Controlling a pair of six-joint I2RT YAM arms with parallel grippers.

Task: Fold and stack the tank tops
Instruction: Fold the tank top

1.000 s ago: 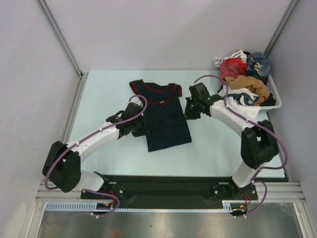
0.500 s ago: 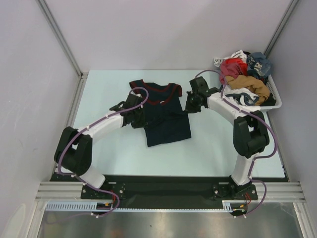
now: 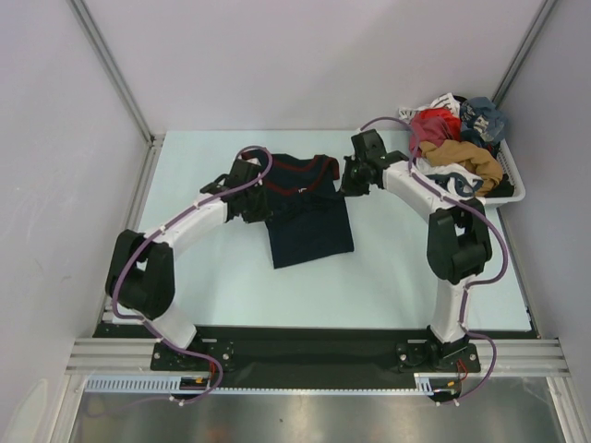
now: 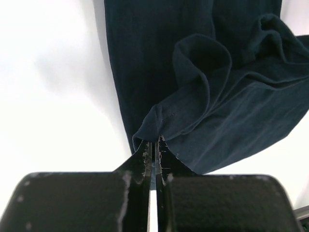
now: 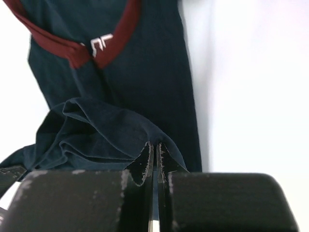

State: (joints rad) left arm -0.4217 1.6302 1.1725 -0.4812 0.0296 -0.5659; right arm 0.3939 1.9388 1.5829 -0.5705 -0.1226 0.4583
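A dark navy tank top [image 3: 307,221] with maroon trim lies on the pale table, its neckline toward the far side. My left gripper [image 3: 260,205] is shut on its left hem corner [image 4: 149,126], lifted and carried over the body. My right gripper [image 3: 348,187] is shut on the right hem corner [image 5: 159,137]. The lifted cloth sags in loose folds between the two grippers. In the right wrist view the maroon neckline [image 5: 104,41] with white lettering lies beyond the raised fold. A white top [image 3: 445,185] shows partly in the basket.
A white basket [image 3: 506,189] at the far right holds a heap of clothes in red, tan, denim blue and white. Grey walls and metal rails bound the table. The black base plate [image 3: 305,355] runs along the near edge.
Both grippers have moved toward the far side, carrying the tank top's lower edge up over its body. The visible garment has grown shorter from the near side.
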